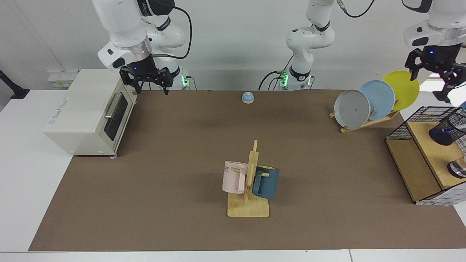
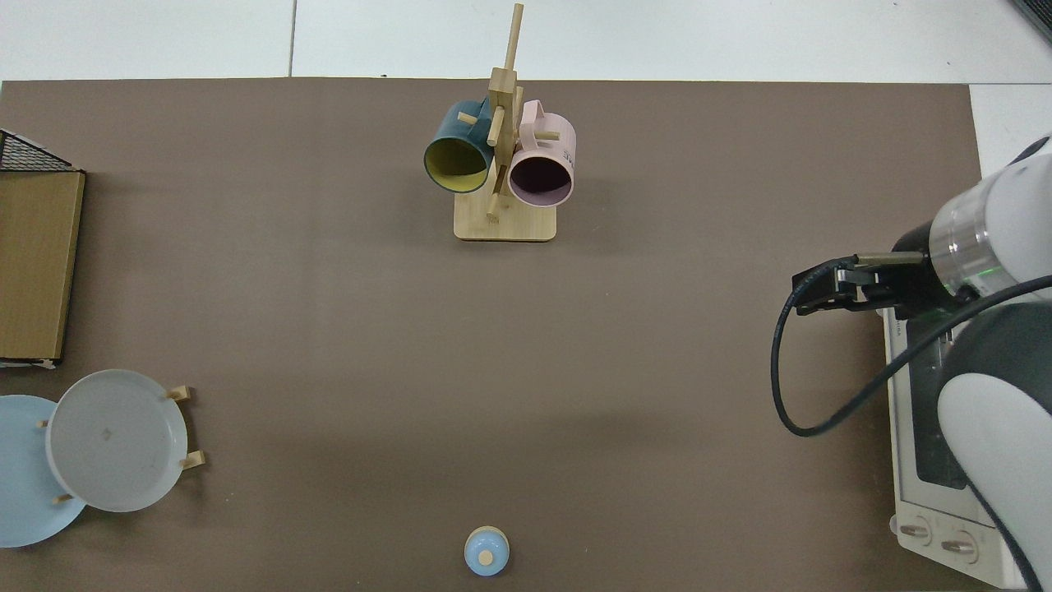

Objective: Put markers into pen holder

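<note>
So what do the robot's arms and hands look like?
Both arms are glossy white with rounded joints, dark grey bands and a silver ring at the wrist. Black cables loop along them. The right gripper and left gripper are black, each showing a small blue light. Green lights glow at both bases.

Pen holder (image 1: 449,130) cut by edge (marker inside unclear).

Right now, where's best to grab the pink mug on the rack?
Grip the pink mug across its body, from the side away from the rack post; its handle hooks a peg. Right gripper waits by the oven, left gripper above the plates.
</note>
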{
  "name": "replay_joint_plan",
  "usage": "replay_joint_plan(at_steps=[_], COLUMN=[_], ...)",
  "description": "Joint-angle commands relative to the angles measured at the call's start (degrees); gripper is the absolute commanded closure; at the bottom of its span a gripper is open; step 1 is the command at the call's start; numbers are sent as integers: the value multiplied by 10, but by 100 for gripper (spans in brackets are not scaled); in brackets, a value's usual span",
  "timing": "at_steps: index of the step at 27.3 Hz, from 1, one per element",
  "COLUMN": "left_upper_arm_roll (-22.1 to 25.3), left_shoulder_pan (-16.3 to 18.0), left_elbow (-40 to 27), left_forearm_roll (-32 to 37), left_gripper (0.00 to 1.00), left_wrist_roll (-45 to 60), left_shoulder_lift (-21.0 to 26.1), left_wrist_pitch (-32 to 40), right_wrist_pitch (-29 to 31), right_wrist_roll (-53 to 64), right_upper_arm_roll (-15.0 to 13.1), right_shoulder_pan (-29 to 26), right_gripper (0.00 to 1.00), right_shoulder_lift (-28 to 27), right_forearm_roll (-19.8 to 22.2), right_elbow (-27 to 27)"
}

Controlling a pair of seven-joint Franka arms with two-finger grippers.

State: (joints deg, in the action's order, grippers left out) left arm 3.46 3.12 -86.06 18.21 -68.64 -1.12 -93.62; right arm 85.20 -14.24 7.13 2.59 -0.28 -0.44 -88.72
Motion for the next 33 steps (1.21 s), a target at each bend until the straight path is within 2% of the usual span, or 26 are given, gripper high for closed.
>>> replay_joint_plan(at_steps=[1,6,11,17,23,33], left_upper_arm_roll=[2,-20,-42,-56,-47,-53], left_shoulder_pan=[-24,-29,-36,-36,-52,-47], left_elbow=[-15,-21,-19,-17,-9,26], left_forearm_roll=[-61,-118,-161,-196,-210,-208], left_gripper=[0,0,0,0,0,0], left_wrist_roll=[146,313,391,539,555,577], left_shoulder_lift=[-15,-22,-21,-19,-12,6], left_wrist_pitch=[38,41,53,79,103,128], right_wrist_pitch=[1,1,1,1,1,1], right_wrist_roll=[-9,-9,-9,-9,-9,-9], right_upper_arm_roll=[9,9,9,9,9,9], right_shoulder_pan=[-12,-12,-12,-12,-12,-12], right_gripper=[0,0,0,0,0,0], right_shoulder_lift=[3,3,3,3,3,3], right_forearm_roll=[-10,-10,-10,-10,-10,-10], right_elbow=[-3,-3,-3,-3,-3,-3])
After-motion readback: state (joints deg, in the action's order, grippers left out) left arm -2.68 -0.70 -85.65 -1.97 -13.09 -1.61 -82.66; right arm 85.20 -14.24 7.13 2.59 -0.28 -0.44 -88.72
